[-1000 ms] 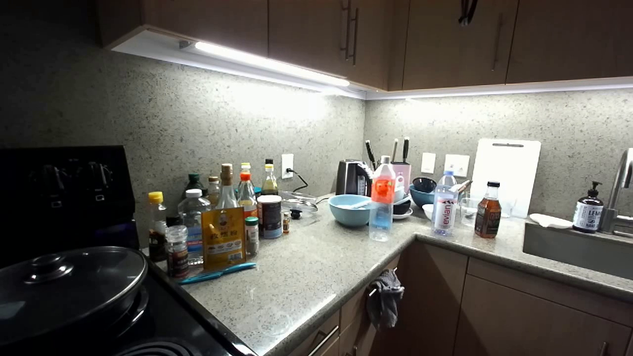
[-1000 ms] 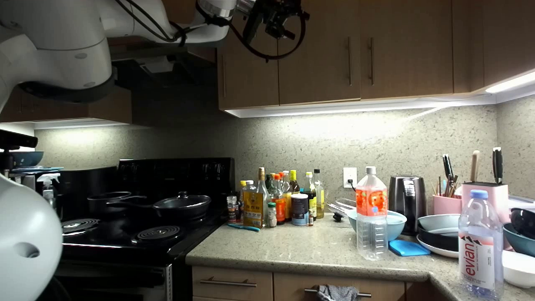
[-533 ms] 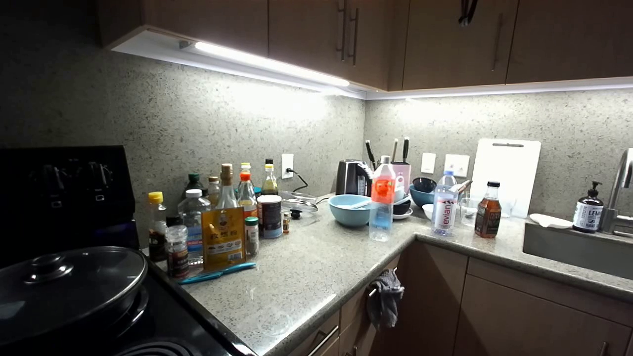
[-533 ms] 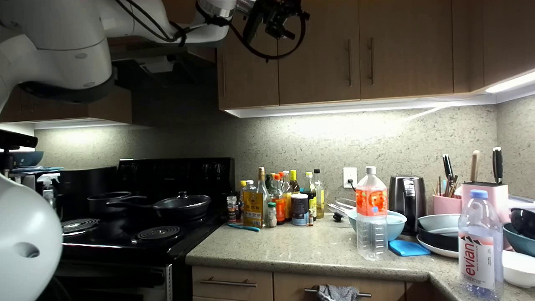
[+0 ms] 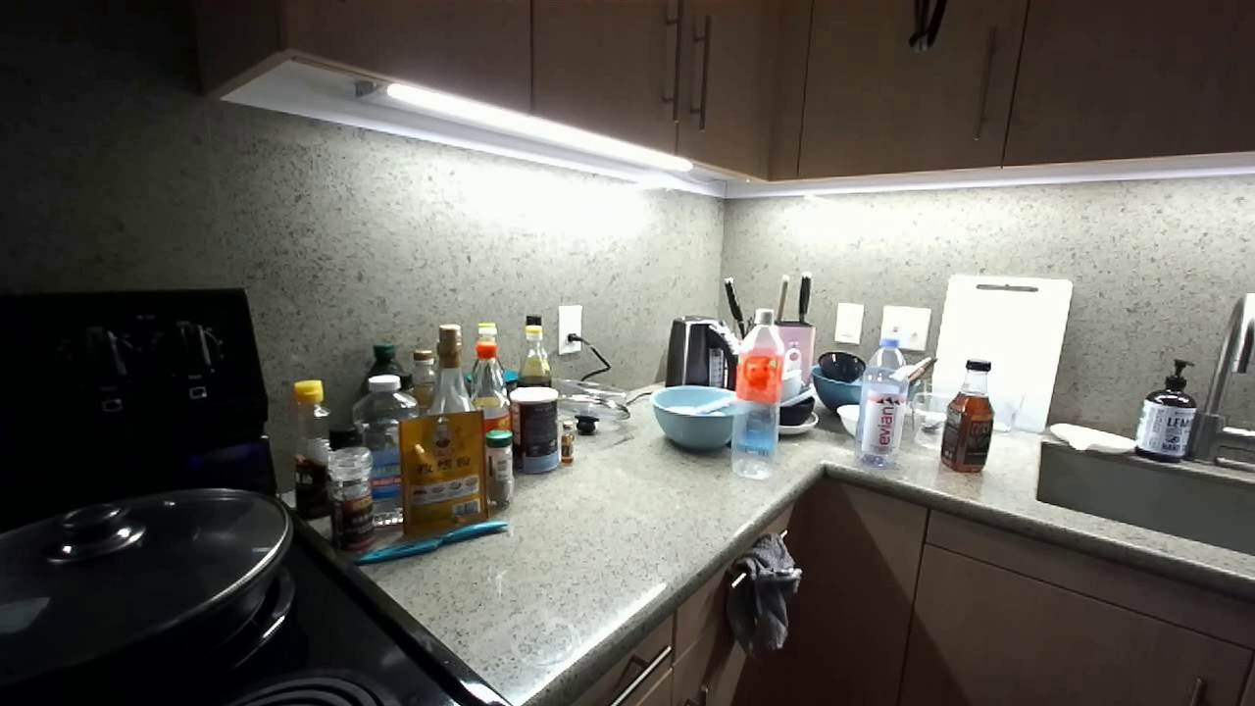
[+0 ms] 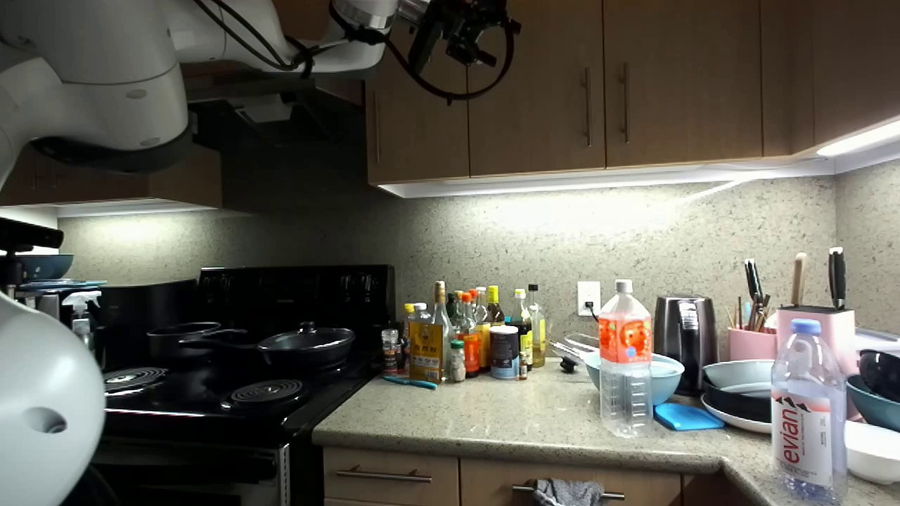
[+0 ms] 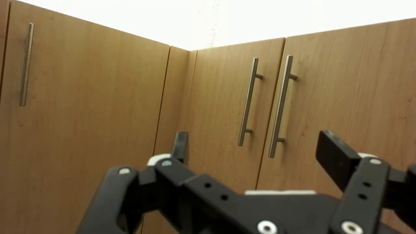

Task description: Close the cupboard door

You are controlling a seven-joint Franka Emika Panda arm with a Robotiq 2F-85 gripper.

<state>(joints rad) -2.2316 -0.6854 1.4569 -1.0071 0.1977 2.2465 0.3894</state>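
Note:
The cupboard door (image 6: 536,105) is a flat brown wall-cabinet panel with a slim vertical bar handle (image 6: 588,105). It also shows in an exterior view (image 5: 608,64), cut off at the top. It looks level with the door to its right (image 6: 682,84), and I see only a thin seam between them. In the wrist view, which seems upside down, the cupboard door (image 7: 357,91) is at the right with its handle (image 7: 281,107). My gripper (image 7: 253,133) is open and empty, apart from the doors. In an exterior view my gripper (image 6: 455,49) is near the top edge.
Another cabinet door (image 7: 81,97) with a handle meets the pair near the corner. A range hood (image 6: 267,112) is behind the arm. Below, the counter (image 6: 506,422) holds several bottles, a blue bowl (image 5: 694,417) and a kettle (image 6: 685,337). A stove (image 6: 232,400) with pans stands left.
The cupboard door has swung inward a little, its handle moving left in one view and slightly down in another, until level with its neighbour. The arm shows no visible movement.

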